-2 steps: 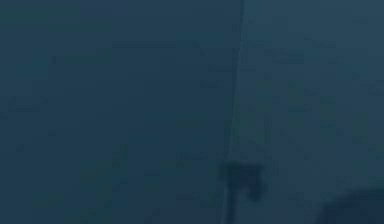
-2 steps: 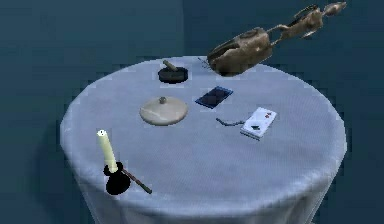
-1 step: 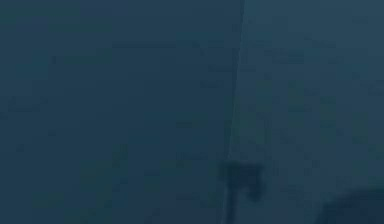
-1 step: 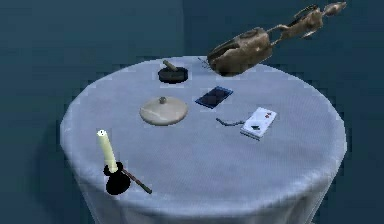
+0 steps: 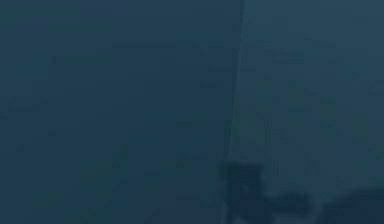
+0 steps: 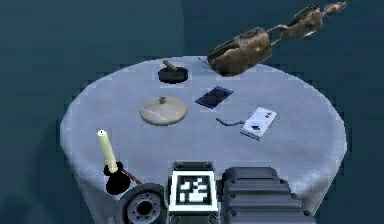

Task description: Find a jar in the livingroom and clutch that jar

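table (image 6: 300, 140): pale, matt, mottled | round dish (image 6: 163, 110): tan, matt, wood-like | flat slab (image 6: 213, 96): dark, glossy | wall (image 5: 120, 100): matt

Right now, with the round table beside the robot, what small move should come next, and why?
Probably nudge the base forward: the tan lidded vessel, the likeliest jar, sits on the table, toward the arm side view's left of the arm.

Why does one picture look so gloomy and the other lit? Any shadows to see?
Forward view: a dim, evenly dark blue wall, with darker shadow low at its right. Arm side view: the round table is lit pale against dark surroundings, and the candle stands out bright.
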